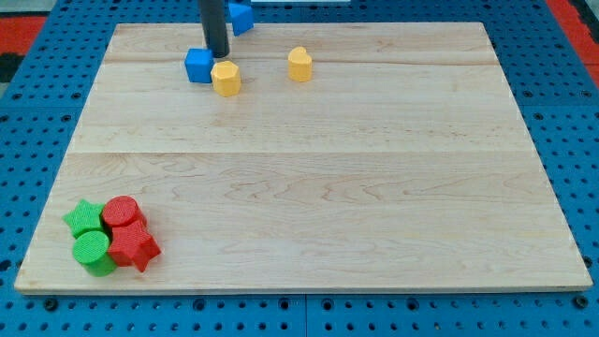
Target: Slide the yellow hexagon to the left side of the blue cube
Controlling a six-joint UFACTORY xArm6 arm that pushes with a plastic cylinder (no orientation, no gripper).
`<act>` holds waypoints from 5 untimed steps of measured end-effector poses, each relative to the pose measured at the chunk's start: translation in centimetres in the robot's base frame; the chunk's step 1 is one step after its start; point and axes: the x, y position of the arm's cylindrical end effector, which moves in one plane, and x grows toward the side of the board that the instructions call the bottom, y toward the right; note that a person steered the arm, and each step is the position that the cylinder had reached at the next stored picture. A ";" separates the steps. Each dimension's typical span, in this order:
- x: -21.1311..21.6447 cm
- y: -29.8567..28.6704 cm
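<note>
The yellow hexagon (226,79) sits near the view's top left, touching the lower right side of the blue cube (197,65). My tip (217,54) is just above the hexagon and at the cube's upper right corner. Whether it touches either block I cannot tell. A second yellow block (299,64), heart-like in shape, stands to the right of the hexagon. Another blue block (241,18) shows partly behind the rod at the top edge.
The wooden board (309,187) lies on a blue pegboard. At the bottom left corner a green star (84,218), a red cylinder (121,212), a green cylinder (93,253) and a red star (133,246) are clustered together.
</note>
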 end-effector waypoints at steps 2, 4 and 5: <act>4.7 -4.9; 2.5 -2.3; 2.0 2.2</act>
